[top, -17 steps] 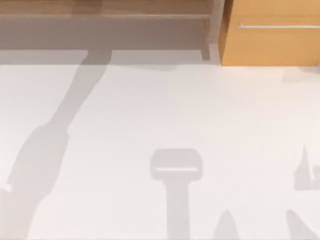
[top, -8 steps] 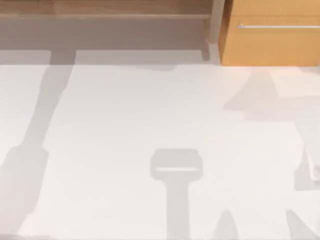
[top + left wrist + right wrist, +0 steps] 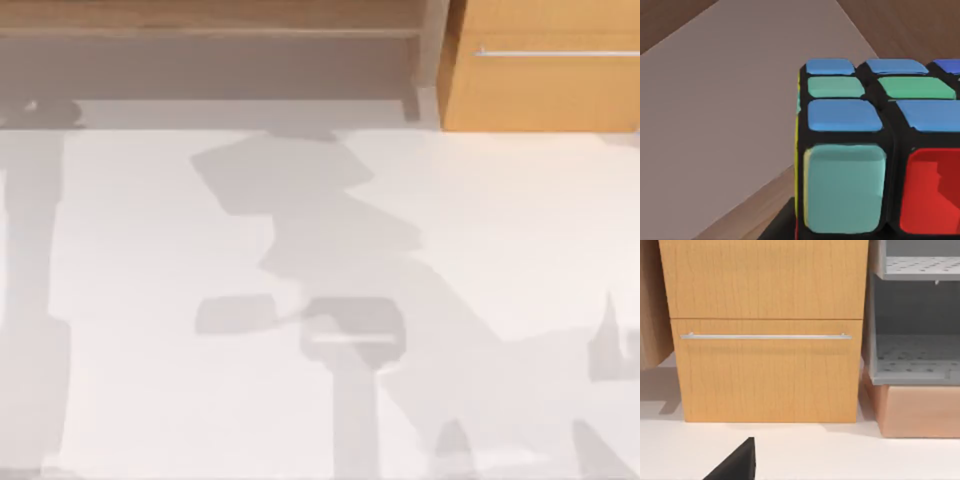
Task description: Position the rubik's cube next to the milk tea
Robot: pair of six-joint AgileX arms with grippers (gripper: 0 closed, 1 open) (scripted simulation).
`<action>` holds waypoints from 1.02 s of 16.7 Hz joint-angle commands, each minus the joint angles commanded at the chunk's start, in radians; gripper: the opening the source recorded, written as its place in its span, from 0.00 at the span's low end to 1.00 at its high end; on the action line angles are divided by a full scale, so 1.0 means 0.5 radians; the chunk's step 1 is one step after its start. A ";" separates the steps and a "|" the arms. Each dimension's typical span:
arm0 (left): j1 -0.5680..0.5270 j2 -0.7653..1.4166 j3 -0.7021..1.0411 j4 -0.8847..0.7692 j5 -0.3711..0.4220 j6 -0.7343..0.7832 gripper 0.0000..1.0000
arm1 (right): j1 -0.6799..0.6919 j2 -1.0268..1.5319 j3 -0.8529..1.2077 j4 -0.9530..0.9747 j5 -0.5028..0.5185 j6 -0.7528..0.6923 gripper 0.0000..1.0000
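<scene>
The rubik's cube (image 3: 875, 150) looms very close in the left wrist view, its blue, green, turquoise and red stickers set in black. It hangs high above the white table's corner (image 3: 730, 115), with brown wooden floor showing beyond the table edge, so my left gripper is shut on it. A dark edge (image 3: 777, 227) of that gripper peeks out under the cube. The milk tea is out of view. In the right wrist view a black wedge (image 3: 735, 465) of my right gripper points towards a wooden cabinet.
A wooden drawer cabinet (image 3: 545, 70) with a metal handle (image 3: 765, 336) stands at the table's back right. Beside it are a grey perforated shelf (image 3: 915, 360) and a low wooden shelf (image 3: 210, 20). Arm shadows cross the white tabletop (image 3: 130, 400).
In the top view the long shadow on the left has slid further left. A broad new shadow now stretches from the lower right across the table's middle.
</scene>
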 joint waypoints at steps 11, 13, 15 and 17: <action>0.838 -0.052 -0.685 -0.772 0.153 -3.688 0.00 | 0.000 0.000 0.000 0.000 0.000 0.000 1.00; 0.970 -0.039 -0.792 -0.895 0.166 -4.225 0.00 | 0.000 0.000 0.000 0.000 0.000 0.000 1.00; 1.089 -0.025 -0.887 -1.004 0.175 -4.693 0.00 | 0.000 0.000 0.000 0.000 0.000 0.000 1.00; 1.191 -0.013 -0.969 -1.099 0.182 -5.085 0.00 | 0.000 0.000 0.000 0.000 0.000 0.000 1.00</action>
